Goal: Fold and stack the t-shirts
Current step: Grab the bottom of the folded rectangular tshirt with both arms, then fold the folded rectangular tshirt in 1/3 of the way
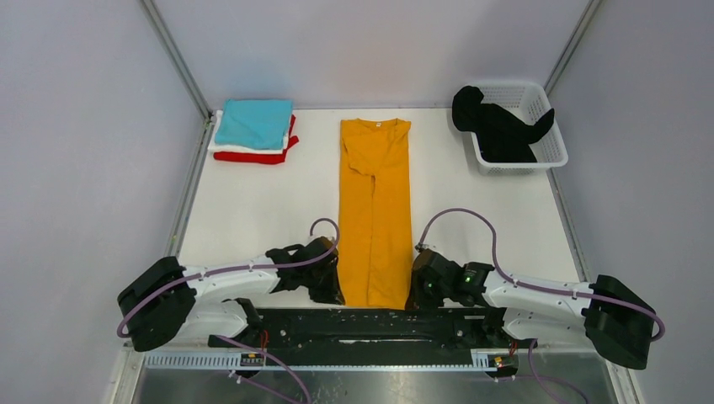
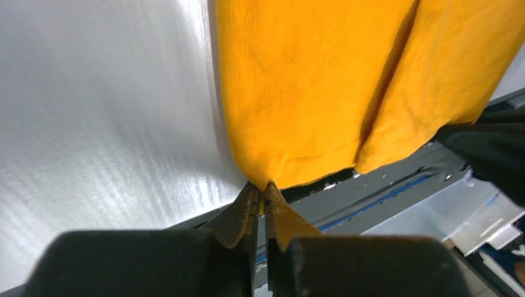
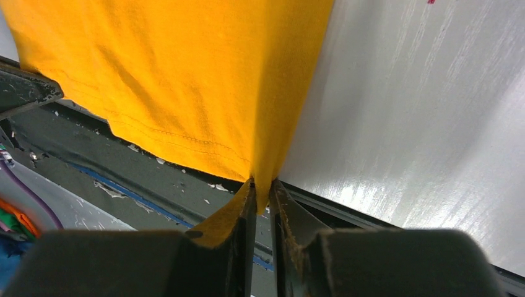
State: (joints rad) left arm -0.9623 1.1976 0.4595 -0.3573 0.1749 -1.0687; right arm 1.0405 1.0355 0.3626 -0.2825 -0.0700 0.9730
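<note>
I have the mustard-orange t-shirt [image 1: 375, 210] lying down the middle of the table [image 1: 253, 210] as a long narrow strip. Its sides are folded in, the collar is at the far end and the hem is at the near edge by the arm bases.

The left gripper [image 2: 259, 192] is nearly closed, with only a thin gap between its jaws, and it pinches the hem corner on its side. The right gripper [image 3: 262, 189] is closed the same way on the opposite hem corner, and its wrist view shows a tuck of cloth running down between the jaws. I judge that holding both near corners at once is what keeps the hem straight and the strip even across its width. My guess is that the next move carries the hem toward the collar to fold the strip in half. The main risk would be one corner slipping out and skewing that fold.

At the far left corner a folded stack waits: a teal t-shirt [image 1: 253, 122] on top, a white t-shirt [image 1: 212, 143] under it and a red t-shirt [image 1: 253, 156] at the bottom. I expect this shirt to go there once it is folded. A black t-shirt [image 1: 497, 130] lies bunched in the white lattice basket [image 1: 551, 156] at the far right, draped over the rim and not yet folded.
</note>
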